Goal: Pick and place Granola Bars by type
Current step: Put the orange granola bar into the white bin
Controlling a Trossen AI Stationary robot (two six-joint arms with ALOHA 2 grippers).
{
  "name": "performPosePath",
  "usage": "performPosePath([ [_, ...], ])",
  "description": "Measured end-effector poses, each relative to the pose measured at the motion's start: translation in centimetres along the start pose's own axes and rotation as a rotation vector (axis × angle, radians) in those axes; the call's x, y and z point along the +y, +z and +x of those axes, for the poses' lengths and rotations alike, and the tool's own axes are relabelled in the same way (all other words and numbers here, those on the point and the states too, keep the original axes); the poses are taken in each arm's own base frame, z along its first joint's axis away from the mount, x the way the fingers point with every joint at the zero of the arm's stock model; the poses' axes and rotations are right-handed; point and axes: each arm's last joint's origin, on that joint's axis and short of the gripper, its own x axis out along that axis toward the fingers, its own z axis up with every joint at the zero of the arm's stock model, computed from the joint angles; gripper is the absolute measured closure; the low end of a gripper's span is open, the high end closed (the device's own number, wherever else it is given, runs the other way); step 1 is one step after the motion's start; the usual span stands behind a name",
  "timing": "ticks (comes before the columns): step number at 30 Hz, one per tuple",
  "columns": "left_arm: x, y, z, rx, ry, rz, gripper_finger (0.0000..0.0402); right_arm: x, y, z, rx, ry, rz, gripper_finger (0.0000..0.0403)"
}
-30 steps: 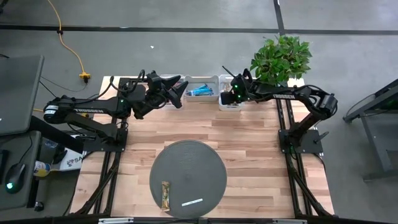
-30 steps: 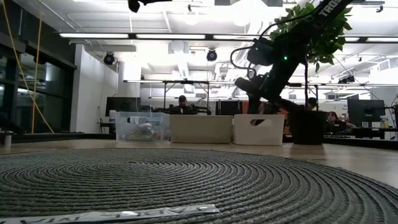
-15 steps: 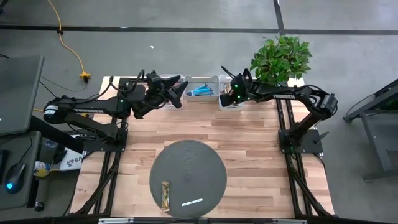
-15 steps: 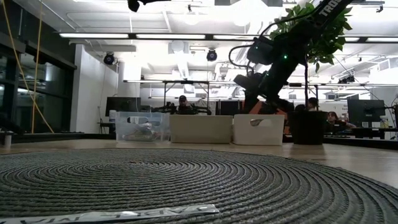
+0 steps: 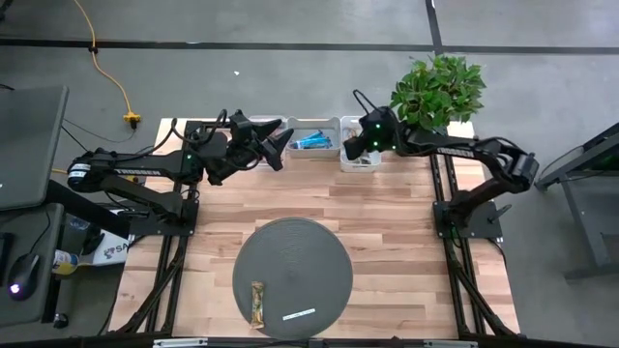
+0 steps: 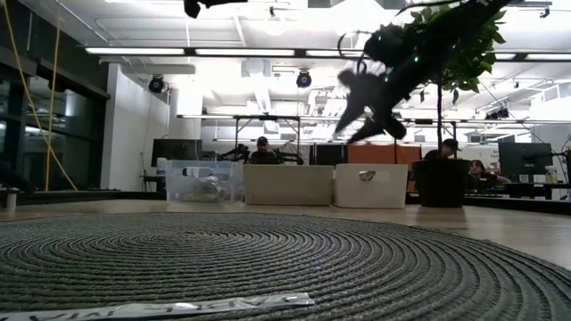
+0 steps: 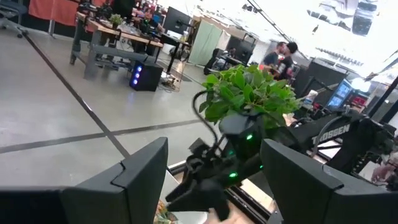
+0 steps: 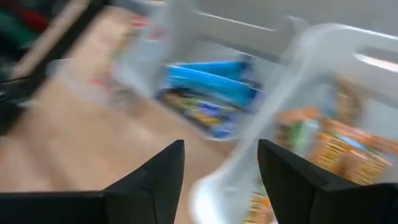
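Our left gripper (image 5: 278,147) hangs with fingers apart over the left bin (image 5: 259,155). One granola bar (image 5: 257,303) lies on the round mat (image 5: 292,253); blue bars (image 5: 311,142) fill the middle bin (image 5: 313,127). Our right gripper (image 5: 355,145) hovers empty, fingers spread, above the right bin (image 5: 360,163).

Round grey woven mat (image 5: 300,261) with white label strip (image 5: 299,314); potted plant (image 5: 437,89); yellow cable (image 5: 108,71) on floor

Right wrist view smeared: blue bars (image 8: 208,78) and orange bars (image 8: 336,143) in their bins, wrapper print unreadable. Low view: right gripper (image 6: 366,107) a blur above the bins. High view: mat (image 5: 292,280) whole, just above bottom edge; white strip (image 5: 299,314) text too small.
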Motion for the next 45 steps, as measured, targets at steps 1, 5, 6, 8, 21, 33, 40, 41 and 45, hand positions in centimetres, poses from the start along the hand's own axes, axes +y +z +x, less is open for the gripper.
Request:
performPosePath([
  [1, 0.0, 0.0, 0.0, 0.002, 0.001, 0.008, 0.0149, 0.4, 0.1, -0.3, 0.0, 0.046, -0.02, 0.0214],
  [5, 0.2, -0.1, -0.2, 0.025, 0.01, 0.044, 0.0149, 2.1, 0.2, -1.8, 0.011, 0.226, -0.089, 0.0214],
  [6, 0.2, -0.1, -0.2, 0.028, 0.011, 0.045, 0.0149, 2.7, 0.2, -2.3, 0.011, 0.278, -0.115, 0.0214],
  [8, 0.3, -0.1, -0.3, 0.04, 0.016, 0.054, 0.0149, 3.9, 0.3, -3.5, -0.013, 0.377, -0.172, 0.0214],
  [21, 1.3, 0.0, -1.6, 0.122, 0.048, 0.116, 0.0149, 10.5, -2.5, -12.2, -0.16, 0.675, -0.517, 0.0214],
  [33, 2.1, 0.4, -2.9, 0.175, 0.065, 0.108, 0.0149, 7.8, -6.7, -14.9, -0.324, 0.695, -0.398, 0.0214],
  [40, 2.8, 1.0, -4.0, 0.201, 0.075, 0.095, 0.0149, 4.0, -10.2, -15.3, -0.407, 0.735, -0.297, 0.0214],
  [41, 3.0, 1.1, -4.4, 0.208, 0.074, 0.092, 0.0149, 3.7, -10.4, -15.5, -0.421, 0.743, -0.295, 0.0215],
  [45, 3.7, 1.7, -5.6, 0.241, 0.072, 0.087, 0.0149, 2.9, -10.8, -16.3, -0.459, 0.737, -0.303, 0.0214],
])
